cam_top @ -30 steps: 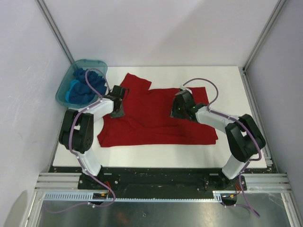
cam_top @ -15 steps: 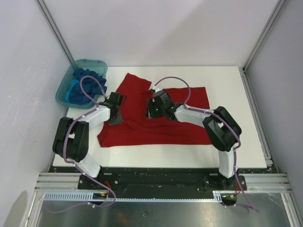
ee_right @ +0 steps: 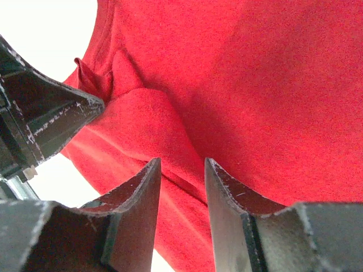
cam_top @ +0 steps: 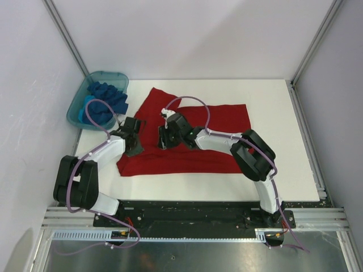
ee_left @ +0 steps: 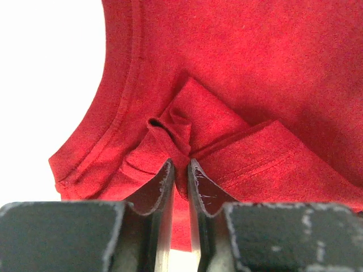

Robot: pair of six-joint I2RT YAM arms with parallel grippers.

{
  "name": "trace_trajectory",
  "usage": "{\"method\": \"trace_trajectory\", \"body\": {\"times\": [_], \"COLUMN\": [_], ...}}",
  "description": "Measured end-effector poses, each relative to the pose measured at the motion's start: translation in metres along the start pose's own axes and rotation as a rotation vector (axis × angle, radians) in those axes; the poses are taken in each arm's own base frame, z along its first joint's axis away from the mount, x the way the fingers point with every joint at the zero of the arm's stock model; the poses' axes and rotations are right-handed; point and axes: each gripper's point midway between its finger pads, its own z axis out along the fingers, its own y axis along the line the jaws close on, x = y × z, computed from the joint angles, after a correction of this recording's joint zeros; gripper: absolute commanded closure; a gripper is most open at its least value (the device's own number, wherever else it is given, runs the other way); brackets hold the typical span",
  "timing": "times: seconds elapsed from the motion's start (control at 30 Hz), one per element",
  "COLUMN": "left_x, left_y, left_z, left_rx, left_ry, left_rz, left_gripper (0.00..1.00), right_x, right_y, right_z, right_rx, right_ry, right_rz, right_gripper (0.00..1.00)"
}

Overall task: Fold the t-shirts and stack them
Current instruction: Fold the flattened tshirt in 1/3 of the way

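At the far left a translucent teal tub (cam_top: 75, 111) holds the blue t-shirts (cam_top: 105, 95), bundled and not yet folded. Just right of it, the left gripper (ee_left: 180, 171) has its jaws drawn almost together, pinching a small pucker of the red t-shirt (cam_top: 218, 152) near a stitched hem. The red t-shirt lies mid-table as a broad, roughly rectangular spread with one corner pointing to the far left. It is soft matte knit with double-stitched edges, and it bunches in folds at both claws. Close beside the left claw, the right gripper (ee_right: 181, 177) stands with its jaws partly apart and the gap empty, the red cloth lying below the fingers. The white table (cam_top: 278, 107) is smooth and bare to the right. Judgement: the step in hand is an early fold of the red shirt. The next move calls for the right claw to reach the cloth and close on it without dragging the lower layer.
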Motion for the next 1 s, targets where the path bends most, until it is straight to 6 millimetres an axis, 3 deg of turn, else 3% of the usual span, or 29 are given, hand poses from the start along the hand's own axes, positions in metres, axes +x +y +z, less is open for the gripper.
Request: {"method": "trace_trajectory", "body": {"times": [0.23,0.63,1.0], "left_x": [-0.001,-0.005,-0.009], "left_y": [0.011,0.019,0.015], "left_z": [0.0,-0.004,-0.011], "left_rx": [-0.011,0.016,0.057], "left_ry": [-0.002,0.0,-0.011], "left_rz": [-0.045,-0.113,-0.127], "left_gripper": [0.83,0.7,0.7], "right_x": [0.032,0.063,0.054], "right_y": [0.011,0.024,0.014], "right_z": [0.012,0.012,0.014], "right_rx": [-0.019,-0.006,0.01], "right_ry": [0.078,0.142,0.113], "right_rz": [-0.022,-0.076,-0.098], "right_gripper": [0.6,0.61,0.55]}}
